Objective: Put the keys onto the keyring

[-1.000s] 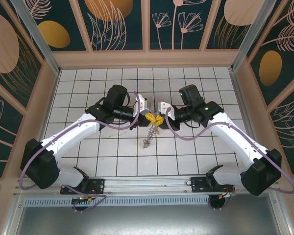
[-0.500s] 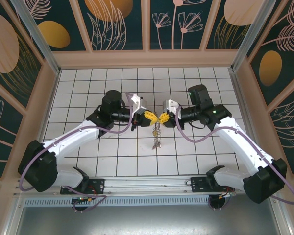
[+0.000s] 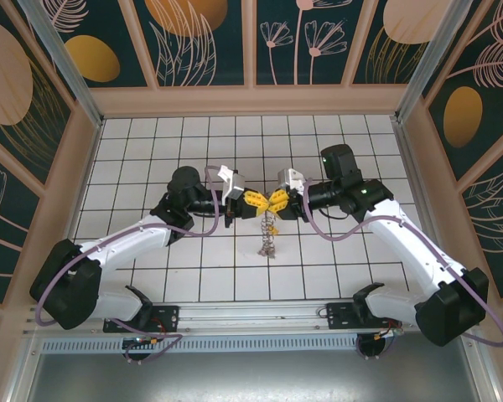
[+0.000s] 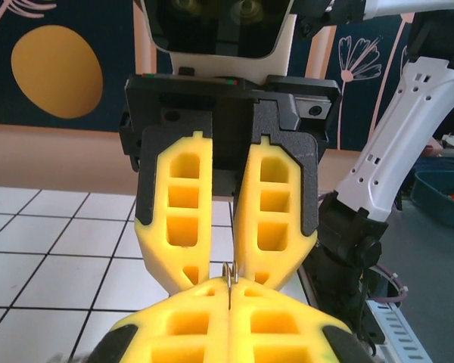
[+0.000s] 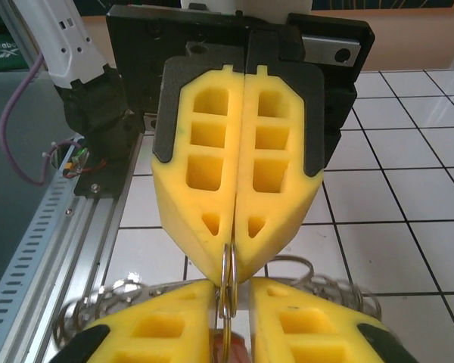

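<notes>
My left gripper and right gripper meet tip to tip above the middle of the tiled floor. The left gripper is shut on the keyring, whose thin doubled wire edge sticks out of its fingertips. In the right wrist view the keyring runs from the left fingertips down into the narrow gap of my right gripper. Something reddish shows through that gap, with the right fingers part open. The ring's silvery links hang down to the floor.
Silvery link loops spread behind the right fingers on both sides. The white tiled floor is ringed by dark patterned walls in tan frames. A metal rail with the arm bases runs along the near edge.
The meeting point of the grippers has shifted slightly right and the hanging links have swung right with it. Both arms have raised their grippers slightly and the tips are still close together.
</notes>
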